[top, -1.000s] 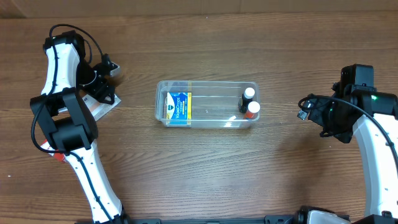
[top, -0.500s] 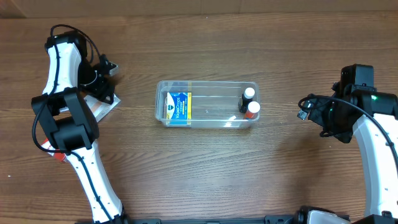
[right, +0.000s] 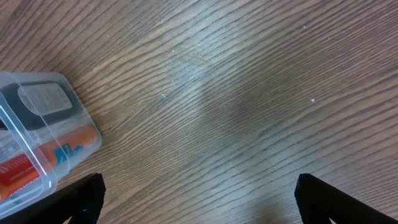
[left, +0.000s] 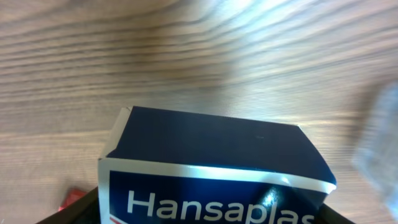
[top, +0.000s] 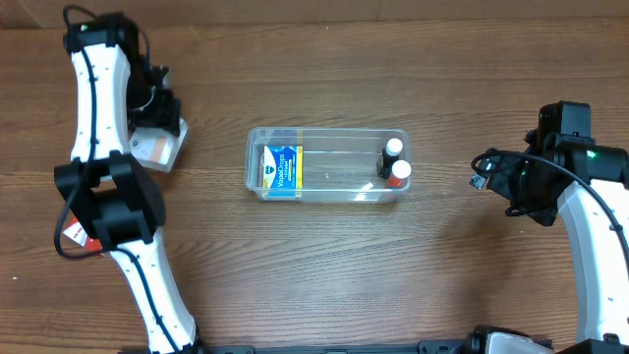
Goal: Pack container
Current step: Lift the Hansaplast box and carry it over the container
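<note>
Counter (top: 324, 265) is brown wood grain, smooth, with a soft sheen where the light hits it. The container (top: 334, 130) is clear plastic, shiny, with see-through walls. The Hansaplast box (left: 211, 155) looks like glossy coated card, and its silvery band catches glare. The carton (top: 281, 169) in the tub looks like printed card too. The left arm (top: 98, 88) and right arm (top: 601, 236) have smooth white plastic shells with matt black joints.

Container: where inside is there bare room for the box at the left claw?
The container is bare in the middle, between the blue box at its left end and the two small bottles at its right end. Both ends are crowded. The table on its right side, toward the right claw, is bare too.
</note>
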